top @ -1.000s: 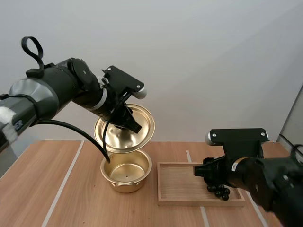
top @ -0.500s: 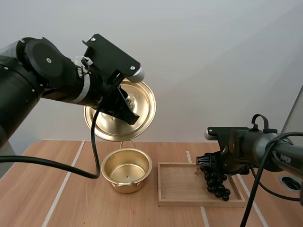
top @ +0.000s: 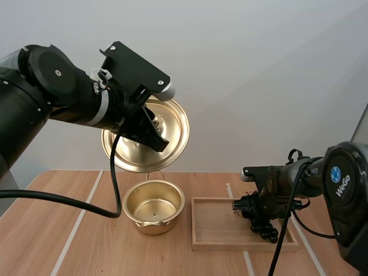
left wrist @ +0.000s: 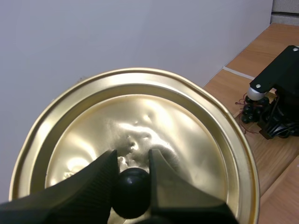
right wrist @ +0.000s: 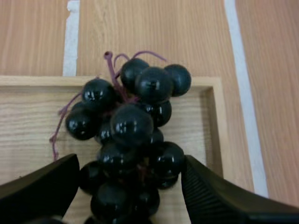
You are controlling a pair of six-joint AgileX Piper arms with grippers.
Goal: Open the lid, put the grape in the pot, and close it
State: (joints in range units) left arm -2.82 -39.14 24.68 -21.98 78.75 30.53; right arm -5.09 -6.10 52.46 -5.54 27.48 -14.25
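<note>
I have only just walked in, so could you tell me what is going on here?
The left gripper is shut on the black knob of the golden lid, holding it tilted above the open, empty pot. The right gripper grips the bunch of grapes between its fingers over the wooden tray; the grapes are not in the pot yet.

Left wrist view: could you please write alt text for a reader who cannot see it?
The left gripper pinches the black knob of a gold lid between its jaws. Past the lid's rim, the right gripper is at the grapes.
</note>
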